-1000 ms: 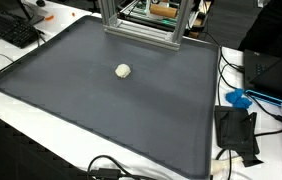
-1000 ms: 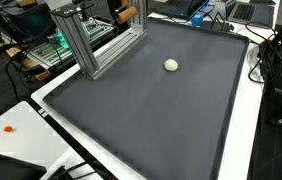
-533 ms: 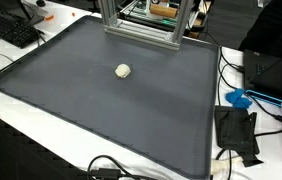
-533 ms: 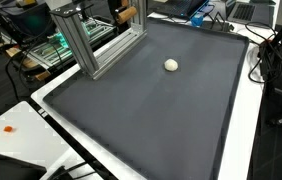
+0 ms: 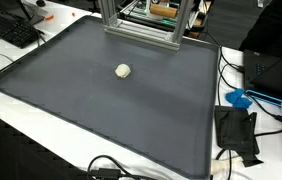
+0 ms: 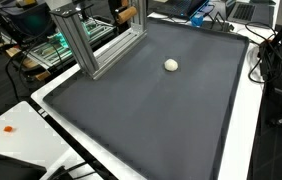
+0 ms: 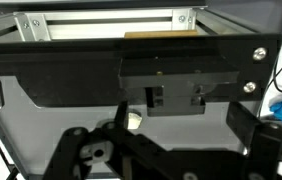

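Ball (image 5: pixel 124 71), small and whitish, one item: it lay alone on the dark grey mat (image 5: pixel 101 120), in the half of the mat nearer the metal frame (image 5: pixel 141 25), and was shown so in both exterior views. The frame stood at the mat's edge. Keyboard (image 5: pixel 11 28), black: it sat off one corner of the mat. My gripper (image 7: pixel 181 150), caught only in the wrist view: its jaws stood spread wide, gripping nothing and apart from the ball (image 7: pixel 133 119), which showed beyond them on the mat, partly hidden by my black linkage.
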### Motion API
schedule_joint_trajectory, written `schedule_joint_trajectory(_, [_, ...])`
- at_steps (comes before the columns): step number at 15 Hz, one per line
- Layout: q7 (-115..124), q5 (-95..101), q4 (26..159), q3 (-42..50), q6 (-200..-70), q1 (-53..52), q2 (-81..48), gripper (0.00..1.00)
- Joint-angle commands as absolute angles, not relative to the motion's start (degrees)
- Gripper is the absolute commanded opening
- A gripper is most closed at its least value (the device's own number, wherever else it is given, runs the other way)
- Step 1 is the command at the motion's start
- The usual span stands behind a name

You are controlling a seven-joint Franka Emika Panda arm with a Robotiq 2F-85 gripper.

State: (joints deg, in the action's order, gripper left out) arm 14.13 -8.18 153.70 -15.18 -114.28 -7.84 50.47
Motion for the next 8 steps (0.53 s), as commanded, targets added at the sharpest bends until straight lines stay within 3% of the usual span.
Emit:
schedule_joint_trajectory(1, [13.79,-7.85,154.03,-15.54,-115.58,-8.91,48.28,1.00])
schedule_joint_trajectory(8, [14.11,-7.05,153.64,-15.36,-114.37,-8.82,46.37,1.00])
